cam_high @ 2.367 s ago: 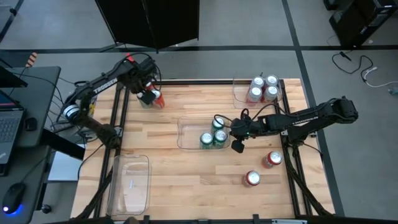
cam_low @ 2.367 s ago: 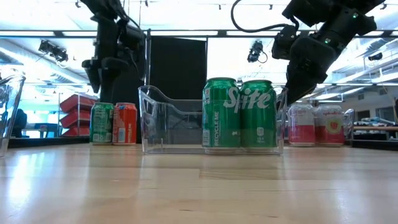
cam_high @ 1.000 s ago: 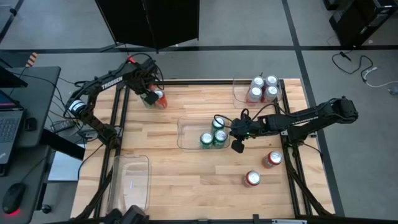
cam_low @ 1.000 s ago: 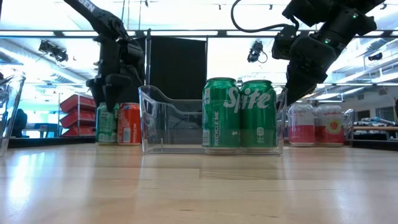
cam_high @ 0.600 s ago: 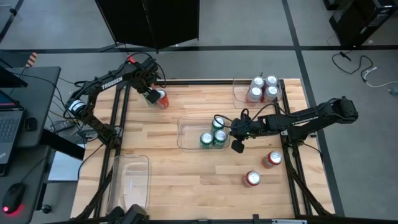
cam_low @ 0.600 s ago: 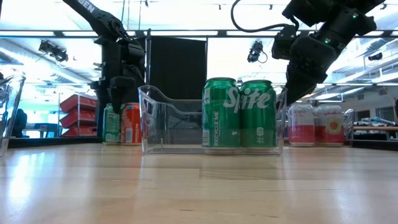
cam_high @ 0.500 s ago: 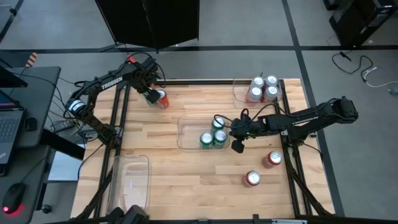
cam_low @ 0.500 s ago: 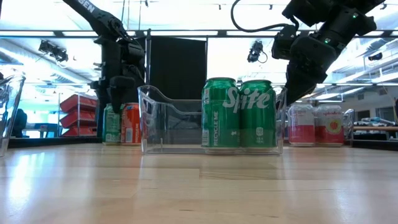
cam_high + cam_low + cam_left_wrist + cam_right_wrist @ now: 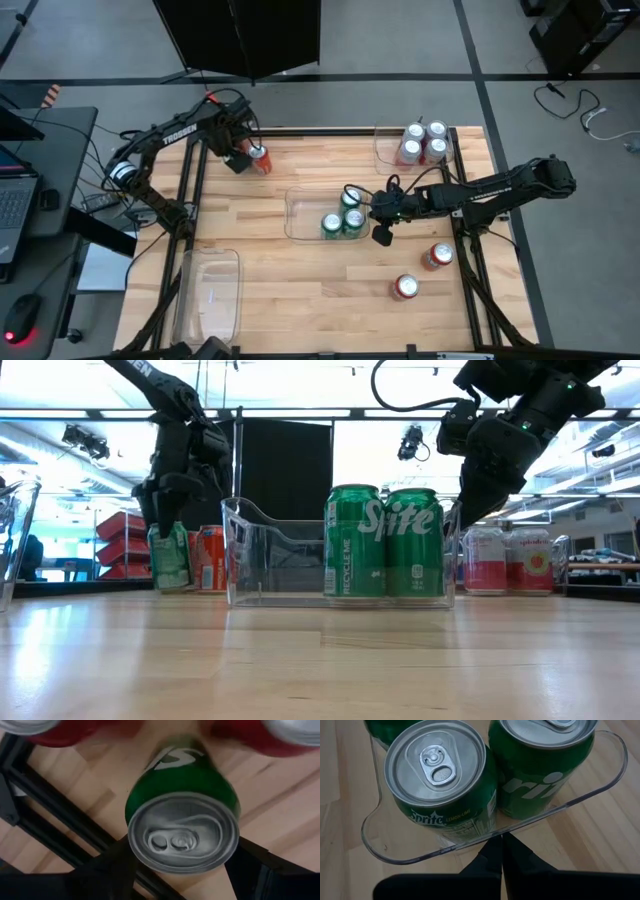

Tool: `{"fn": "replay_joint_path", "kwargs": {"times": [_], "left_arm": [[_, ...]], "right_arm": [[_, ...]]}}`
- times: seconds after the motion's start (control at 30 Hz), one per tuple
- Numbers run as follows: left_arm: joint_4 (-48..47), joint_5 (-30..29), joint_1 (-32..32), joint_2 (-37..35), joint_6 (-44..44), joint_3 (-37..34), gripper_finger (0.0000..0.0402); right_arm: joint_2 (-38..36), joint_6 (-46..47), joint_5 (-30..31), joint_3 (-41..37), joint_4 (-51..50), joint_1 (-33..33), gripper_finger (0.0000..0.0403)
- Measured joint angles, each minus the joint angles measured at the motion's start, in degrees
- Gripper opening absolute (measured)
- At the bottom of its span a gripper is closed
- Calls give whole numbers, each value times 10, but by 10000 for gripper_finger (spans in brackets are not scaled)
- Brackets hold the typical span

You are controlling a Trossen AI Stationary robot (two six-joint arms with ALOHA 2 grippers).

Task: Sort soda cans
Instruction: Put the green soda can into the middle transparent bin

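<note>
A green soda can [image 9: 182,815] stands at the table's far left, between the fingers of my left gripper [image 9: 237,158], which is shut on it. It leans in the low view [image 9: 170,558]. A red can [image 9: 261,158] stands right beside it on the table. Three green cans [image 9: 343,215] sit in the centre bin [image 9: 298,212]. My right gripper [image 9: 502,851] hangs shut just outside that bin's near right corner, above the table [image 9: 470,510]. My left gripper pinches the green can's upper wall [image 9: 131,837], just under the silver rim, between its two fingers [image 9: 107,870] on opposite sides. The fingers come from above, pointing down. The can leans below them, its bottom [image 9: 176,588] at table level; whether it is clear I cannot tell.
A clear bin [image 9: 385,152] at the far right corner holds several silver-and-red cans [image 9: 423,142]. Two red cans [image 9: 436,256] [image 9: 405,287] stand loose at the near right. A clear bin with no cans [image 9: 207,295] sits at the near left. The frame's black rails [image 9: 190,190] run along the table's sides.
My left gripper has stayed over the green can at the far left. The can stood upright against the red can half a second ago; now it leans and has shifted a little away from the red can. My right arm has kept still.
</note>
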Motion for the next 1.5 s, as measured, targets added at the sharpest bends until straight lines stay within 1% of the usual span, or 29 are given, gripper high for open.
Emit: {"fn": "replay_joint_path", "kwargs": {"times": [0.13, 0.4, 0.57, 0.7, 0.87, 0.97, 1.17, 1.33, 1.5], "left_arm": [[-15, -1, -5, -5, 0, 34, 247], [-90, -5, -31, -5, -5, 97, 246], [-152, -6, -68, -5, -17, 163, 246], [-172, -16, -116, -5, -36, 229, 245], [-171, -16, -191, -6, -65, 296, 245], [-166, -15, -238, -6, -83, 317, 245], [-118, -8, -319, 11, -97, 323, 245], [-80, -3, -356, 55, -77, 323, 245], [-22, 5, -383, 111, -34, 323, 245]], "right_arm": [[0, -2, 0, 0, 0, 0, 0], [0, -1, -4, 0, 0, 0, 0], [0, -1, -4, 0, 0, 0, 0], [0, -2, -8, 0, 0, 0, 0], [0, -2, -10, 0, 1, 0, 0], [0, -2, -10, 0, 1, 0, 0], [0, -5, -24, 0, 23, 0, 0], [4, -13, -35, 1, 53, 0, 0], [12, -25, -39, 1, 79, 0, 0]]}}
